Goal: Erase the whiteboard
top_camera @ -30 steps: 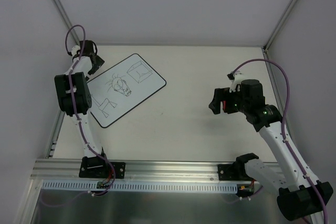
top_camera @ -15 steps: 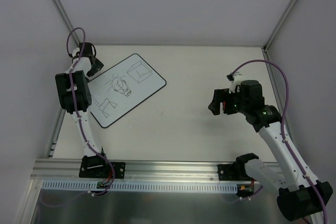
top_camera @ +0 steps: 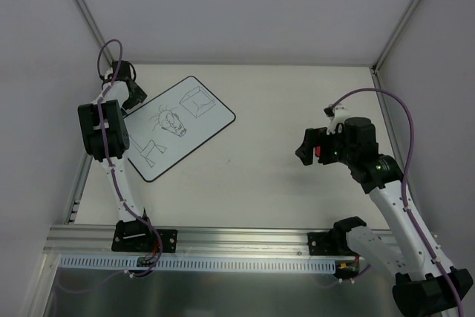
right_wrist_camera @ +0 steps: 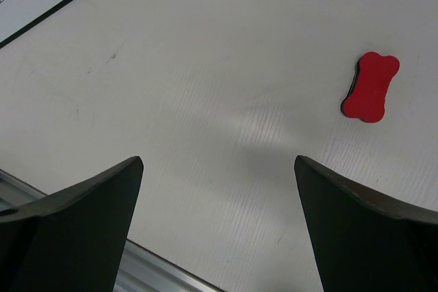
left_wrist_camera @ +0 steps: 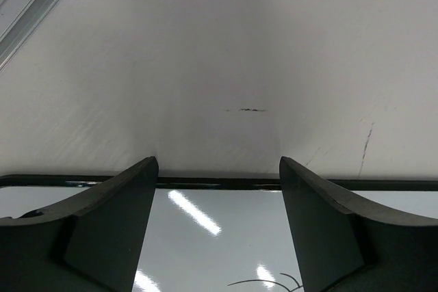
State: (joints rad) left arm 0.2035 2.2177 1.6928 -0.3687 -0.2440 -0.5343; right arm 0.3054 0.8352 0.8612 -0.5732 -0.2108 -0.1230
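From above, the flat white rectangular whiteboard with black sketches [top_camera: 194,133] lay just beside the left claw [top_camera: 133,94] and well apart from the right claw [top_camera: 303,146]. The left wrist view showed that claw's fingers [left_wrist_camera: 102,223] parted and empty over the board's black rim. The right wrist view showed the other claw spread wide and empty, with a small red bone-shaped eraser [right_wrist_camera: 370,87] ahead to its right.

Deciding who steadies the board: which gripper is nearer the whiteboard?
Left. The left gripper is at the edge of the whiteboard; the right gripper is across the table.
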